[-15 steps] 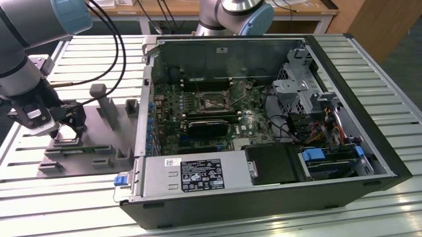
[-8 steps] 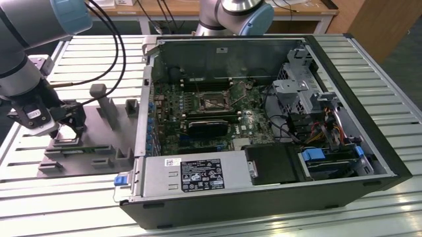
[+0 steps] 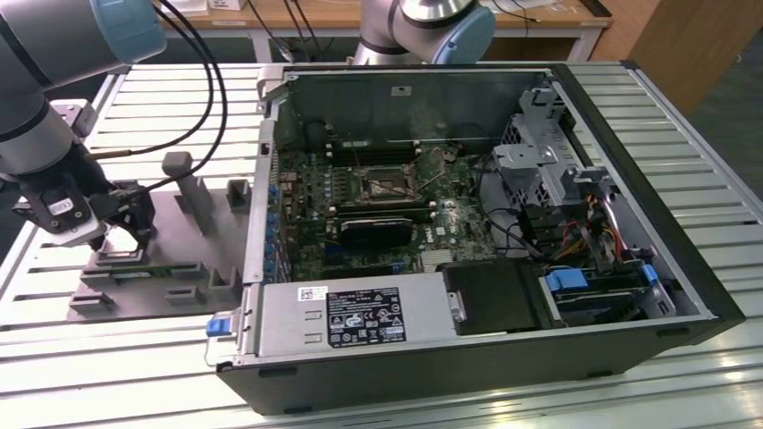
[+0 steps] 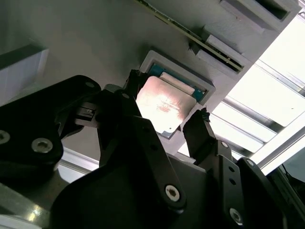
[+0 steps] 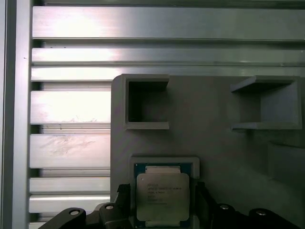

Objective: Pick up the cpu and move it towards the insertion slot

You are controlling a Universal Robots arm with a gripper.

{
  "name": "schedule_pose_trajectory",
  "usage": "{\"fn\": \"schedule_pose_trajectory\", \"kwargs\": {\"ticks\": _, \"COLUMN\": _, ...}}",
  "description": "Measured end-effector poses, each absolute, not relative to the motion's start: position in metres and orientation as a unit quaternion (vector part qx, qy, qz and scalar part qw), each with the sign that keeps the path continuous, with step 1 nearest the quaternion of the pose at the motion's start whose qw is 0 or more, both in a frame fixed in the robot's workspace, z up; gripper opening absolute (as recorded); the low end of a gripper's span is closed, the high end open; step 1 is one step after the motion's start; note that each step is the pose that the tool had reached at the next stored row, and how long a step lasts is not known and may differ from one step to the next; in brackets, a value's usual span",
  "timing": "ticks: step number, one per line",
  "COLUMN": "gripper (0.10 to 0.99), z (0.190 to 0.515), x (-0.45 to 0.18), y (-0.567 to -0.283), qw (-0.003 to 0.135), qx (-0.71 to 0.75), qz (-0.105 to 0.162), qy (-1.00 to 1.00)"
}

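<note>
Hovering low over the fixture, the claw [image 4: 169, 99] straddles the cpu [image 5: 163, 195]. Its black fingertips [image 5: 123, 198] stand one on each side of the chip in both wrist views. They look parted a shade wider than the chip, close by its edges, with nothing clamped between them. The cpu lies flat, silvery lid up, in a shallow pale-rimmed nest [image 5: 164, 161] on the grey fixture plate [image 5: 214, 143]. A strip of green board peeks out past the lid.

My read: this is a light, thin, rigid part with a slick metal top and a delicate contact face underneath. The sensible hold is on two opposite edges of the board, squarely and level, with modest squeeze; a skewed pinch could let it slip or tip.

Further out, the plate rests on the slatted aluminium desk [image 5: 71, 109]. Across the desk, toward the exterior view's right, the open computer case [image 3: 667, 223] lies on its side. The insertion slot [image 3: 384, 185] sits on its motherboard [image 3: 310, 206], well apart from the claw.
</note>
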State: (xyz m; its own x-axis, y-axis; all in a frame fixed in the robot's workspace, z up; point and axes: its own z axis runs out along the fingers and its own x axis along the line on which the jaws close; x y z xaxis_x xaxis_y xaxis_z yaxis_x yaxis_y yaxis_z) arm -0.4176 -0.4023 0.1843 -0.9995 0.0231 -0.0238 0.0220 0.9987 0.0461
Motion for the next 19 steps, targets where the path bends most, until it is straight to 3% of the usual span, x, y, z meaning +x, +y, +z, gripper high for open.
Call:
{"fn": "schedule_pose_trajectory", "kwargs": {"ticks": 4, "gripper": 0.635, "z": 0.1842, "x": -0.4176, "y": -0.4023, "qw": 0.012, "qx": 0.011, "qz": 0.023, "qy": 1.0}}
{"fn": "schedule_pose_trajectory", "kwargs": {"ticks": 5, "gripper": 0.569, "z": 0.1843, "x": -0.4177, "y": -0.4023, "qw": 0.012, "qx": 0.011, "qz": 0.023, "qy": 1.0}}
{"fn": "schedule_pose_trajectory", "kwargs": {"ticks": 7, "gripper": 0.537, "z": 0.1843, "x": -0.4177, "y": -0.4023, "qw": 0.012, "qx": 0.011, "qz": 0.023, "qy": 1.0}}
{"fn": "schedule_pose_trajectory", "kwargs": {"ticks": 19, "gripper": 0.537, "z": 0.192, "x": -0.4178, "y": -0.4023, "qw": 0.012, "qx": 0.011, "qz": 0.023, "qy": 1.0}}
